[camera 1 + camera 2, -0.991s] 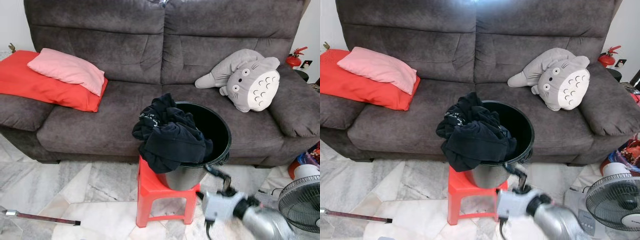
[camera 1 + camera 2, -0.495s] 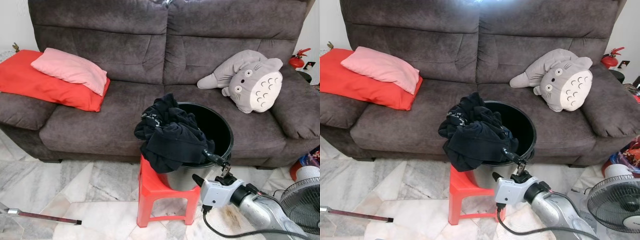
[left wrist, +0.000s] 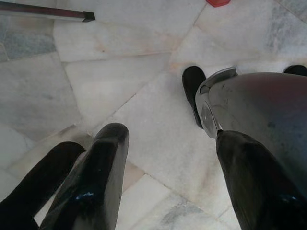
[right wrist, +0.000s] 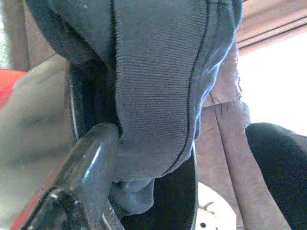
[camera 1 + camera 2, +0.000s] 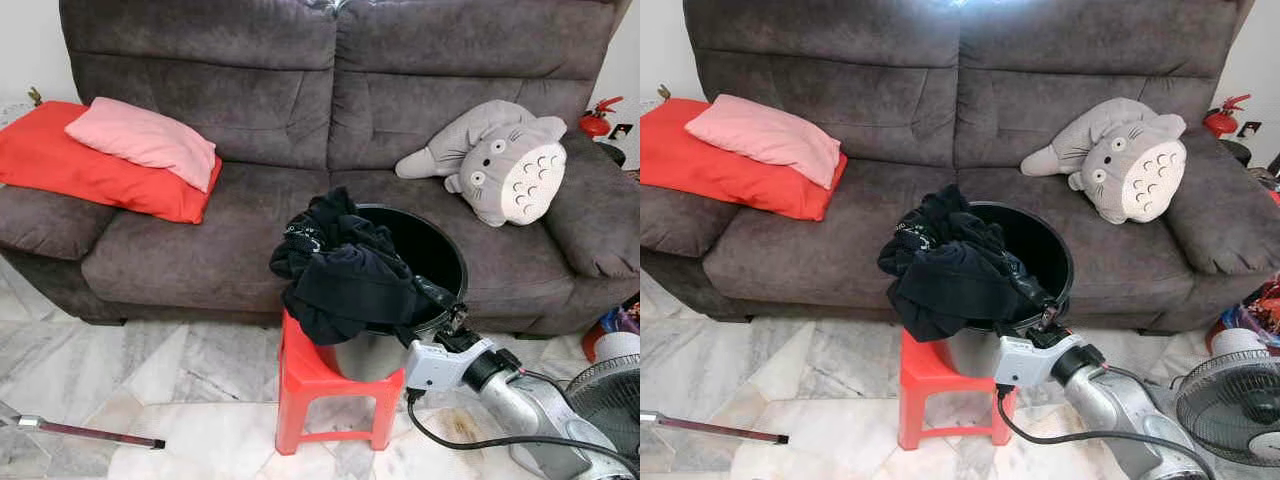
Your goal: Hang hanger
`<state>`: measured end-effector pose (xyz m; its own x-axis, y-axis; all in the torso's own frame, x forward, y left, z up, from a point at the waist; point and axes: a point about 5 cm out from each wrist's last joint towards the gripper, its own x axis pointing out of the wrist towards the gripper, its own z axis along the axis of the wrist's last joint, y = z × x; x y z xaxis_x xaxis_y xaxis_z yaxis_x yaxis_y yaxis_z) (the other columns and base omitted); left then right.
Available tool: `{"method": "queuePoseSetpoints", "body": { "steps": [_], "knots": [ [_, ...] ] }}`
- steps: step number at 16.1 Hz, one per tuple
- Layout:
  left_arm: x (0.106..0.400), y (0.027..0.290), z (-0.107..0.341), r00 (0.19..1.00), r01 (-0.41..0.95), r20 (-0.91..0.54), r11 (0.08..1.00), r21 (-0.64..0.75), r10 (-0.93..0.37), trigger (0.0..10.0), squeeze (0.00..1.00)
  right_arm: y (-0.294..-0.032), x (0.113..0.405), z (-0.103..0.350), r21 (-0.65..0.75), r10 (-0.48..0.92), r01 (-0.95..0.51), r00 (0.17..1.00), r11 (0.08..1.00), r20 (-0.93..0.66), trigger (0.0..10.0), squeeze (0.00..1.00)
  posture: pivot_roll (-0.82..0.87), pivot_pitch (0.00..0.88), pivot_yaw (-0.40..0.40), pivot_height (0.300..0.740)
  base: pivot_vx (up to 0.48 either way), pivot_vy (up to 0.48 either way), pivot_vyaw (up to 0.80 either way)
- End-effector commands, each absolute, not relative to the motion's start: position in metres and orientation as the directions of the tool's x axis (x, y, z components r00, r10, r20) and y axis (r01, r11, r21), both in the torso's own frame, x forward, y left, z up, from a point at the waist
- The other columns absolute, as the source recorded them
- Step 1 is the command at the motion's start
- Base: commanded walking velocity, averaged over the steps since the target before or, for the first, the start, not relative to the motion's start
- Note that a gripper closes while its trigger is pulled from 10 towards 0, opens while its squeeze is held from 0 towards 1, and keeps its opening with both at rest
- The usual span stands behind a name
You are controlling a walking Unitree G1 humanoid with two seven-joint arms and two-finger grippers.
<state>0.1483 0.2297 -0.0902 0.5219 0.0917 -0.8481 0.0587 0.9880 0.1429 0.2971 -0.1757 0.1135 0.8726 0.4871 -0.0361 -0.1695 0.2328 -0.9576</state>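
Observation:
A heap of black clothes [image 5: 345,275] spills over the front rim of a black bin [image 5: 456,252], which stands on a red plastic stool [image 5: 310,385] in front of the sofa. My right gripper [image 5: 447,312] is at the bin's front rim, open, against the hanging edge of the clothes. In the right wrist view a fold of the black garment [image 4: 158,96] lies between the two fingers [image 4: 91,158], over the bin's rim. My left gripper [image 3: 168,182] hangs open above the marble floor. I can make out no hanger.
Behind the bin stands a grey sofa [image 5: 200,230] with a red cushion [image 5: 60,165], a pink pillow [image 5: 145,140] and a grey plush toy [image 5: 500,160]. A fan [image 5: 610,390] stands at the right. A thin rod [image 5: 85,432] lies on the floor at the left.
My right arm has risen from beside the stool and reached forward, so its fingers now meet the clothes at the bin's rim. The camera has shifted slightly.

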Motion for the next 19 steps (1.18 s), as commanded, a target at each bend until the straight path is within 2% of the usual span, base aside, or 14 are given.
{"method": "queuePoseSetpoints", "body": {
  "steps": [1,7,10,13,15,17,19],
  "knots": [
    [0.137,0.232,-0.094,0.486,0.07,-0.869,0.987,0.147,0.095,10.0,0.0,-0.177,0.296,0.114,-0.959,0.494,-0.159,0.869,0.234,-0.023,10.0,0.0,-0.08,0.126,0.007,0.74,0.0,0.0,0.0],
    [0.137,0.233,-0.094,0.485,0.074,-0.87,0.986,0.147,0.093,10.0,0.0,-0.169,0.285,0.124,-0.96,0.544,-0.087,0.836,0.267,0.076,10.0,0.0,-0.09,0.13,0.011,0.74,0.0,0.0,0.0],
    [0.138,0.233,-0.094,0.484,0.075,-0.87,0.987,0.145,0.091,10.0,0.0,-0.175,0.283,0.135,-0.95,0.484,0.028,0.856,0.31,0.183,10.0,0.0,-0.09,0.129,0.013,0.74,0.0,0.0,0.0],
    [0.139,0.231,-0.094,0.482,0.082,-0.873,0.987,0.137,0.081,10.0,0.0,-0.177,0.282,0.131,-0.954,0.466,0.027,0.868,0.298,0.171,10.0,0.0,-0.09,0.123,0.015,0.74,0.0,0.0,0.0],
    [0.138,0.229,-0.094,0.481,0.083,-0.873,0.987,0.136,0.08,10.0,0.0,-0.179,0.284,0.142,-0.946,0.429,0.114,0.87,0.304,0.243,10.0,0.0,-0.09,0.117,0.014,0.74,0.0,0.0,0.0],
    [0.138,0.228,-0.095,0.48,0.087,-0.874,0.987,0.134,0.076,10.0,0.0,-0.188,0.29,0.135,-0.947,0.348,0.096,0.915,0.306,0.205,10.0,0.0,-0.09,0.113,0.017,0.74,0.0,0.0,0.0],
    [0.137,0.228,-0.095,0.48,0.088,-0.874,0.987,0.131,0.073,10.0,0.0,-0.186,0.291,0.132,-0.94,0.342,0.07,0.92,0.334,0.19,10.0,0.0,-0.09,0.109,0.018,0.74,0.0,0.0,0.0]
  ]
}}
